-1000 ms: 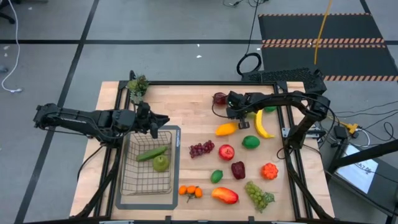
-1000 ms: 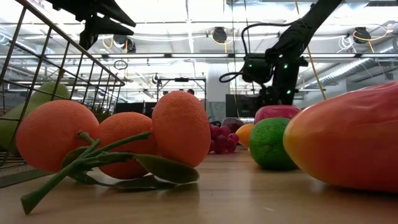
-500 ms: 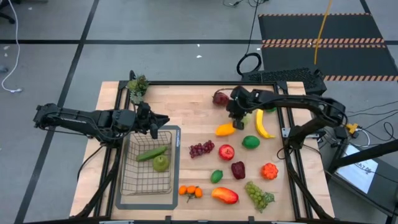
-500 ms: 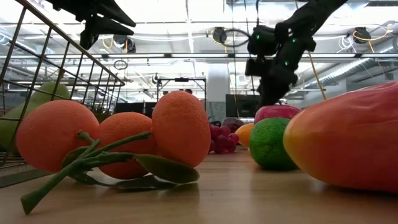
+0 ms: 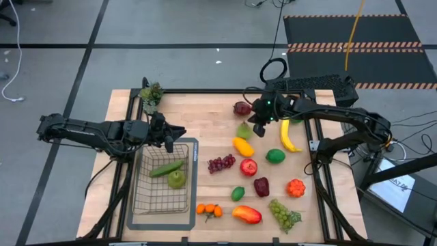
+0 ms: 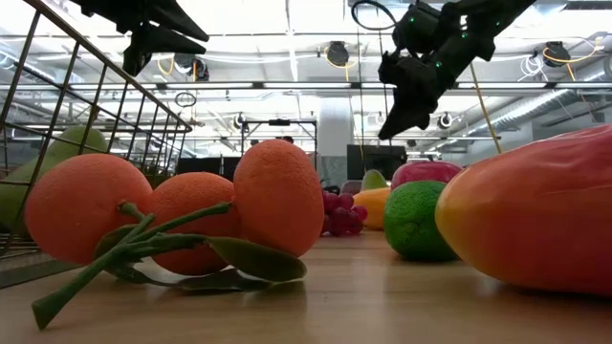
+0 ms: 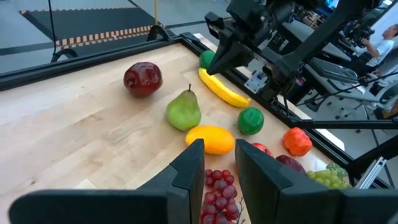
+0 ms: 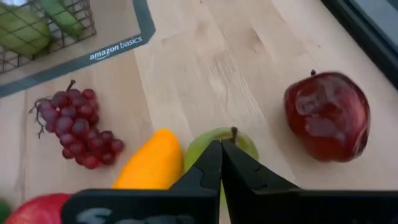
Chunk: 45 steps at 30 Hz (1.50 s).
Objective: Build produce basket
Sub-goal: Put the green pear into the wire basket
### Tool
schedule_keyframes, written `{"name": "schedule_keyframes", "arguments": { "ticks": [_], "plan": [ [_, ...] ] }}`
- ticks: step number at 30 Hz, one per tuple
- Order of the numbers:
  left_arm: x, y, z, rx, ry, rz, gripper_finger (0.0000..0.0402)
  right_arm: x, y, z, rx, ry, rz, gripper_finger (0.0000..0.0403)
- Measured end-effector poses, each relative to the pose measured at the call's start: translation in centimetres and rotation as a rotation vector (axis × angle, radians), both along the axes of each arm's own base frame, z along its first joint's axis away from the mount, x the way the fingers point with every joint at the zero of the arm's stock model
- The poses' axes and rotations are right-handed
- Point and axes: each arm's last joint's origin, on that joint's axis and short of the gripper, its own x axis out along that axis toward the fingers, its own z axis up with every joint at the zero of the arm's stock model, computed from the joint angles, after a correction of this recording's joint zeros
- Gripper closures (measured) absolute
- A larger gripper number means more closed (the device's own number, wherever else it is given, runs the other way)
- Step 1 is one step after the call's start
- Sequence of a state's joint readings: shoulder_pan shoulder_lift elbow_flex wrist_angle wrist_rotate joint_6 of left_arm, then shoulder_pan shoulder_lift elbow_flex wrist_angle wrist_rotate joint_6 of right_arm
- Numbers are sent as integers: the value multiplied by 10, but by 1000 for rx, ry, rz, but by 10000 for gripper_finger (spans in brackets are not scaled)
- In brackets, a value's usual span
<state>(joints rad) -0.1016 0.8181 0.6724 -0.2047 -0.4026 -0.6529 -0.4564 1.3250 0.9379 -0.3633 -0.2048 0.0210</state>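
The wire basket point(image 5: 161, 184) sits on a grey mat and holds a cucumber point(image 5: 166, 168) and a green fruit point(image 5: 177, 179). My left gripper point(image 5: 179, 132) hovers open and empty above the basket's far edge; its own view shows the gap point(image 7: 219, 163). My right gripper point(image 5: 257, 126) is shut and empty, raised above the table point(image 6: 390, 129). Just past its fingertips point(image 8: 221, 158) a green pear point(image 5: 244, 130) stands stem up on the wood, between a yellow mango point(image 5: 242, 146) and a dark red apple point(image 5: 241, 108).
More produce lies loose on the table's right half: a banana point(image 5: 289, 136), limes point(image 5: 275, 156), purple grapes point(image 5: 220, 163), a red apple point(image 5: 248, 167), green grapes point(image 5: 282, 213), a mango point(image 5: 246, 214) and oranges point(image 5: 209, 210). A potted sprig point(image 5: 151, 93) stands at the far left corner.
My right gripper has risen from table height and drawn a little toward the far edge. The green pear, hidden under the gripper before, now stands in plain view left of it. The yellow mango has shifted slightly toward the left and near edges and has turned.
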Motion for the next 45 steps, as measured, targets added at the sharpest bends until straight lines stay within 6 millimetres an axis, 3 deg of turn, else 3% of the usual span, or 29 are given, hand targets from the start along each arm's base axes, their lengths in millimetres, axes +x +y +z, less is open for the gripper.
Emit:
{"name": "schedule_keyframes", "arguments": {
  "ticks": [3, 7, 16, 20, 30, 35, 45],
  "plan": [
    [0, 0, 0, 0, 0, 0, 311, 4, -3, -9, 33, 38, -92, 402],
    [0, 0, 0, -10, -3, 3, 311, 13, -3, -15, 28, 20, -56, 389],
    [0, 0, 0, -46, -16, 16, 311, 31, -3, -29, -59, 13, 36, 277],
    [0, 0, 0, -62, -21, 21, 311, 33, -4, -30, -94, 10, 54, 245],
    [0, 0, 0, -81, -27, 28, 311, 27, -4, -16, -127, -32, 34, 240],
    [0, 0, 0, -81, -27, 28, 311, 19, -16, -10, -96, -66, -24, 223],
    [0, 0, 0, -109, -37, 38, 311, 7, -15, -42, 24, -172, -53, 215]
  ]
}}
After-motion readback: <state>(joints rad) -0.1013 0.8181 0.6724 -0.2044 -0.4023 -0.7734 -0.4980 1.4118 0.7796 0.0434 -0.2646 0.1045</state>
